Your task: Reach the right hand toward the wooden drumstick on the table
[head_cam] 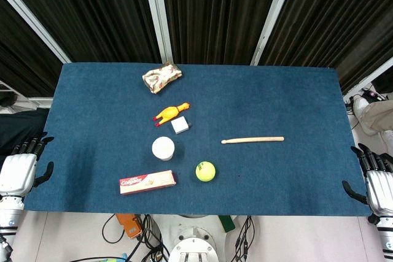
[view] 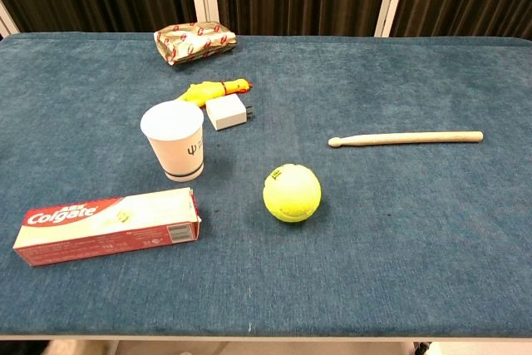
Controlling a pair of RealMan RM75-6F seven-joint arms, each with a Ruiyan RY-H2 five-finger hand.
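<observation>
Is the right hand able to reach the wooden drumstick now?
Probably yes: the right hand is open at the table edge, and only bare cloth lies between it and the drumstick.

Illumination is bright and even in both views, coming from overhead. The blue surface (head_cam: 276, 90) shows no hot spots or glare. Shadows are short and soft: in the chest view a faint dark rim sits under the tennis ball (view: 292, 193), and a thin shadow runs along the near edge of the drumstick (view: 406, 137). The black curtains (head_cam: 215, 10) behind the surface stay deep and dark, with only faint fold detail. Focus is sharp in the chest view; the print on the toothpaste box (view: 106, 224) reads clearly. The head view is softer, with fine detail lost. Its surface edges splay outward toward the bottom, showing wide-angle distortion.
</observation>
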